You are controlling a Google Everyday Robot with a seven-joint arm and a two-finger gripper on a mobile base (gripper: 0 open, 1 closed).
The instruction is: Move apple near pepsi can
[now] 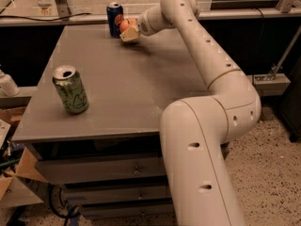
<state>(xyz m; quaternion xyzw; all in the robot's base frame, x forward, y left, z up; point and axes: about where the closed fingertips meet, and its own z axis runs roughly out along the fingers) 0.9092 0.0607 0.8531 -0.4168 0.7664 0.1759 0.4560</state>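
Note:
The red-orange apple (pixel 125 24) is held in my gripper (pixel 128 31) at the far side of the grey table (pixel 117 84), just above the surface. The dark blue pepsi can (pixel 114 19) stands upright at the table's far edge, directly left of the apple and almost touching it. My white arm reaches over the table from the right, and the gripper is shut on the apple.
A green can (pixel 70 89) with scribbled markings stands upright near the table's front left. Drawers sit under the table. A railing and a dark cable run behind the far edge. Cardboard boxes lie on the floor at the left.

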